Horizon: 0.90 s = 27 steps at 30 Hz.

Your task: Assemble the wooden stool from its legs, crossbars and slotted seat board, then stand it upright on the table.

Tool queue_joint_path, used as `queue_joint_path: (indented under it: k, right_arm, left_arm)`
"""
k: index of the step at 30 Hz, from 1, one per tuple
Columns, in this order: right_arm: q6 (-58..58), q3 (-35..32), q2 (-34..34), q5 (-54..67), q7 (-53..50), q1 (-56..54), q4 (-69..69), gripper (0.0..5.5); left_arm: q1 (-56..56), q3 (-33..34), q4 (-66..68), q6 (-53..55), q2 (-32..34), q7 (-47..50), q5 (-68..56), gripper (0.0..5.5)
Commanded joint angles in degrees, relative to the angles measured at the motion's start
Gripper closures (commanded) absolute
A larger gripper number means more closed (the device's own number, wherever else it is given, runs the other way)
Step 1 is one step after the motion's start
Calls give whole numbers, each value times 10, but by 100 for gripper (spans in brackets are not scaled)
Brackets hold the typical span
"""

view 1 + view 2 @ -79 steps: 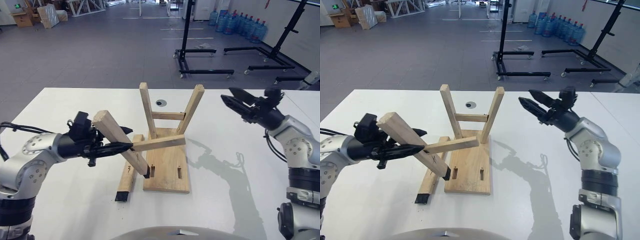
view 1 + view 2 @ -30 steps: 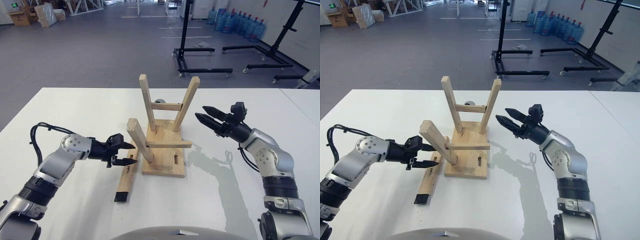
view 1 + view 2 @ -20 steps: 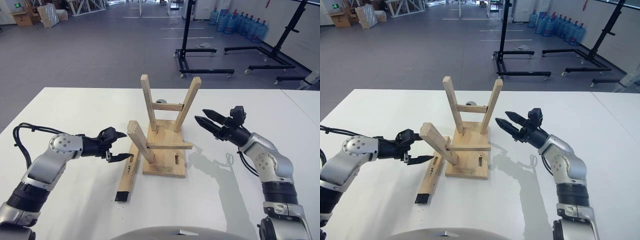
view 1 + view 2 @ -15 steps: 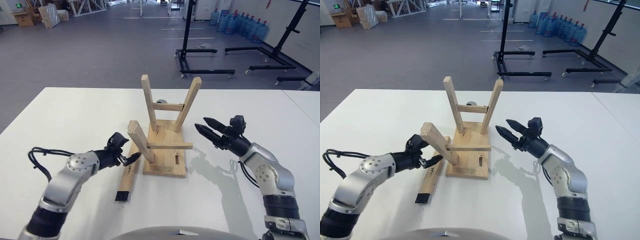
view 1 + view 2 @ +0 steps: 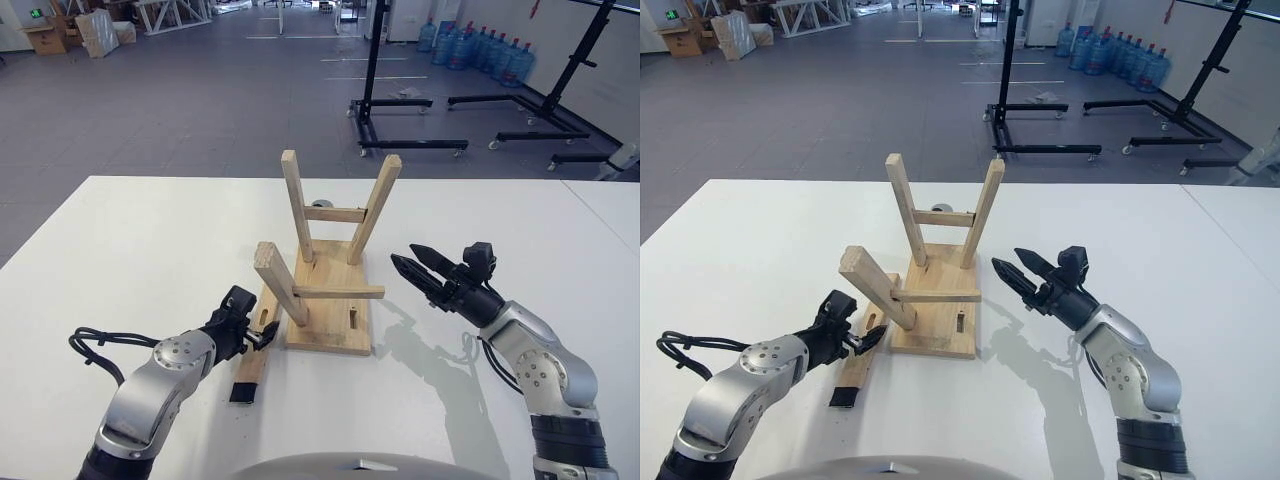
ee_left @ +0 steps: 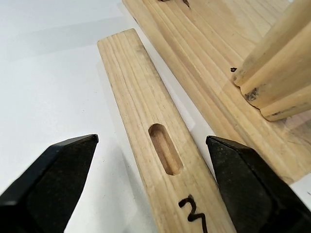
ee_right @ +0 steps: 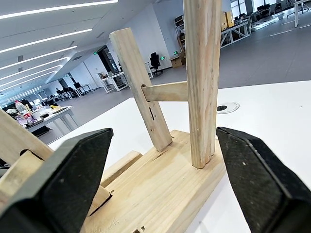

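I am looking down at the white table point(image 5: 140, 230), where the slotted seat board point(image 5: 335, 330) is lying flat in the middle. Two legs are standing up from its far end, one on the left point(image 5: 296, 205) and one on the right point(image 5: 376, 208). Their tops are splaying outward, and a crossbar point(image 5: 335, 213) is joining them partway up.

Nearer to me a third leg point(image 5: 279, 283) is tilting out over the board's left edge, with its lower end resting on the board. A second crossbar point(image 5: 340, 292) is sticking out of it, running level toward the right, and its other end is hanging free above the board.

The loose leg point(image 5: 252, 352) is lying flat on the table just beside the board's left edge, with a black cap point(image 5: 240, 392) on its near end.

I am holding the left gripper point(image 5: 262, 333) low over that loose leg with its jaws spread. One of the fingers point(image 6: 48, 189) is sitting on each side of the wood, level with its oval slot point(image 6: 164, 155). In the wrist view neither finger is touching the leg.

The right gripper point(image 5: 402, 253) is hovering above the table just right of the board. Its jaws are spread with nothing between them, and it is pointing toward the two standing legs.
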Motion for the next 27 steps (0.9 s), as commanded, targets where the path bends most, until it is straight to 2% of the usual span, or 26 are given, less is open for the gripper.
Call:
queue_joint_path:
  k: [1, 8, 11, 15, 22, 27]
  right_arm:
    - [4, -1, 0, 2, -7, 0, -2, 160]
    - [-1, 2, 0, -3, -10, 4, -3, 160]
    - [-6, 4, 3, -7, -11, 1, 2, 160]
    - [-12, 8, 5, -10, -11, -3, 9, 160]
    - [-20, 10, 2, -7, -6, -16, 22, 160]
    - [-20, 0, 2, 10, 0, -33, 29, 160]
  left_arm:
    - [3, -1, 15, 4, 1, 5, 7, 142]
    - [25, 37, 61, -29, 45, -22, 14, 142]
    - [19, 54, 88, -51, 59, -38, 13, 188]
    - [31, 81, 121, -98, 44, -71, -18, 238]
    - [55, 90, 200, -173, 30, -106, -28, 336]
    - [24, 150, 216, -238, -6, -124, -80, 344]
